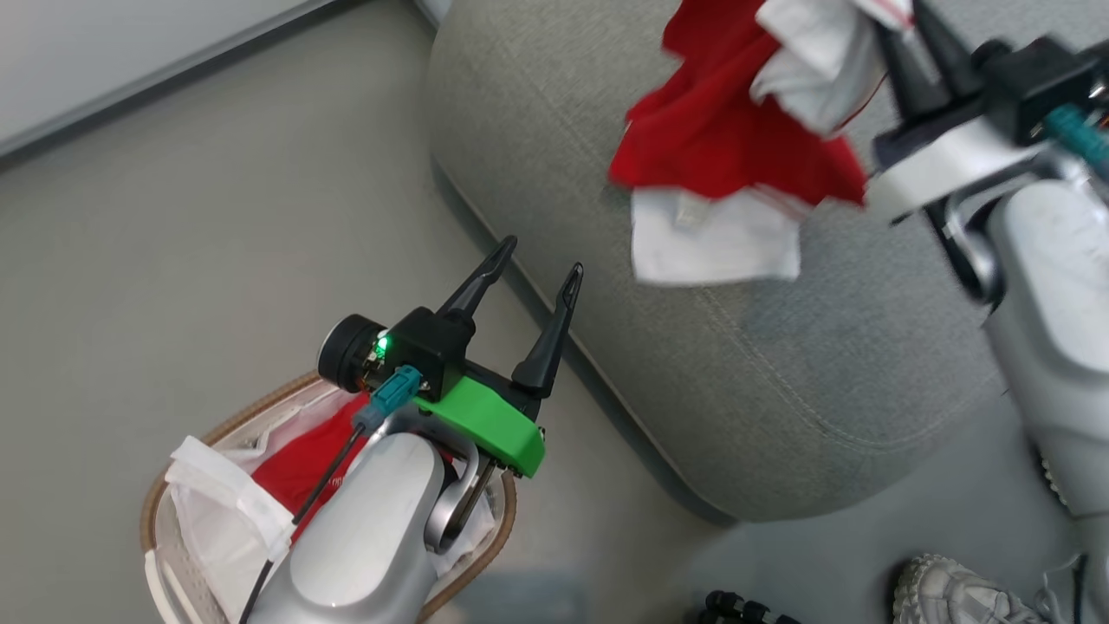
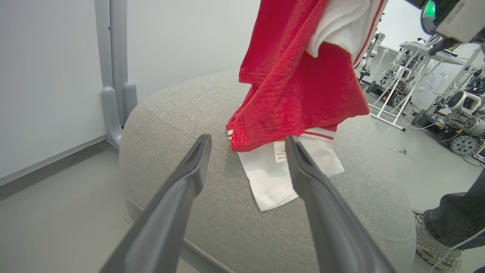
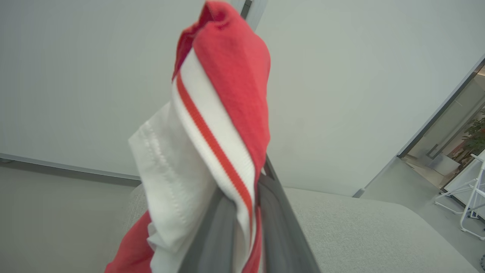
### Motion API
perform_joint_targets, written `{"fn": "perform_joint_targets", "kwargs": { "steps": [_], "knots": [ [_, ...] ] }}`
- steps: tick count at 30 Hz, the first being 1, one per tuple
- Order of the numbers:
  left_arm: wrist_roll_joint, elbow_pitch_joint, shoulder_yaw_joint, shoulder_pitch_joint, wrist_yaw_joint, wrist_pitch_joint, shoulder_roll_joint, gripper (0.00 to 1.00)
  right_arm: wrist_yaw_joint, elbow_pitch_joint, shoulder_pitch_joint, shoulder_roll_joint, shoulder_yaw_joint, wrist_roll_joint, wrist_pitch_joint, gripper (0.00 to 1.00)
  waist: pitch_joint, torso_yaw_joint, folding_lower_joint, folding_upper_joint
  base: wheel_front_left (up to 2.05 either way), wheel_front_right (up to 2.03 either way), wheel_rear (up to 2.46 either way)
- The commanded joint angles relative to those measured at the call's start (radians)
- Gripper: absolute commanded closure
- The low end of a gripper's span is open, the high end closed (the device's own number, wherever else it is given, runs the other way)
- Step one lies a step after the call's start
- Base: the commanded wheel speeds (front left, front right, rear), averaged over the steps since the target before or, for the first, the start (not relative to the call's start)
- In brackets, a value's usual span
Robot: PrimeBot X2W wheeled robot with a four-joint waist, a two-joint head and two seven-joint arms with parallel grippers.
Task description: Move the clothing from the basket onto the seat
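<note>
Now, R gripper: fingers together, clamped on bunched striped trim of red-white garment.
Garment: hangs over seat top, nr its left edge; white hem low, touching or not, can't tell.
L gripper: fingers apart, empty, over floor betw basket and seat.
Basket: more red clothing inside, w/ white liner.
Risk: if let go this close to the rounded edge, cloth may slide to floor; bunched trim may snag on fingers.

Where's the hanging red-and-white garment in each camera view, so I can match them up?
Head view: garment at top right, over the seat.
Left wrist view: garment upper centre, hanging down to mid-frame.
Right wrist view: garment centre, rising from the bottom edge.
Shared landmark: the grey seat, under or behind it in all three.
</note>
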Motion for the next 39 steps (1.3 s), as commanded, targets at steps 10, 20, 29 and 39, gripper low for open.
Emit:
{"fn": "perform_joint_targets", "kwargs": {
  "steps": [10,20,29,39],
  "knots": [
    [0.023,-0.008,-0.006,-0.082,-0.003,-0.001,0.012,0.00,-0.001,0.156,-0.123,-0.084,-0.205,-0.116,-0.004,1.00,0.188,0.135,-0.0001,-0.0001,0.00,0.00,0.00],
    [0.044,-0.014,0.017,-0.113,-0.003,-0.001,0.020,0.00,-0.001,0.275,-0.084,-0.051,-0.393,-0.285,-0.004,1.00,0.276,0.194,-0.0001,-0.0001,0.00,0.00,0.00],
    [0.043,-0.014,0.034,-0.106,-0.003,-0.001,0.009,0.00,-0.001,0.359,-0.040,0.018,-0.405,-0.297,-0.004,0.99,0.264,0.214,-0.0001,-0.0001,0.00,0.00,0.00],
    [0.060,-0.011,0.112,-0.032,-0.003,-0.001,0.001,0.00,-0.001,0.251,0.085,0.064,-0.404,-0.243,-0.004,0.00,0.152,0.226,-0.0001,-0.0001,0.00,0.00,0.00]
  ]
}}
